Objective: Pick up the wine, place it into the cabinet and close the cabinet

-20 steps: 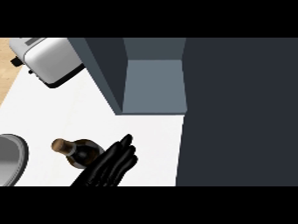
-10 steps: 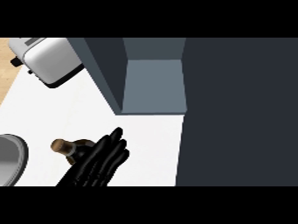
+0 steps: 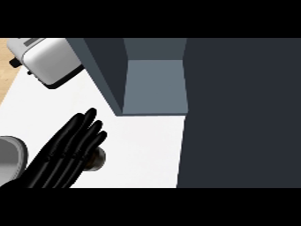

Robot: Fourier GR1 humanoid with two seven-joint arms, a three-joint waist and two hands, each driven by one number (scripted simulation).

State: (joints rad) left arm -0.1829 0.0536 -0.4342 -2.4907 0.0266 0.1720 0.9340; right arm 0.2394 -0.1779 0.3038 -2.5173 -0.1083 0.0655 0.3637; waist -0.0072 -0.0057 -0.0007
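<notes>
No text, label, brand, number or sign can be read anywhere. The toaster (image 3: pixel 47 62), the open cabinet (image 3: pixel 154 84) and the white table (image 3: pixel 143 145) show plain surfaces, and the little that shows of the wine bottle (image 3: pixel 95 160) beside the robot hand (image 3: pixel 68 152) carries no legible label.

Open counter (image 3: pixel 140 141) before cabinet (image 3: pixel 154 86)

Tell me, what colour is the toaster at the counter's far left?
The toaster is silver-white with a black base and lever, seen in the head view.
</notes>
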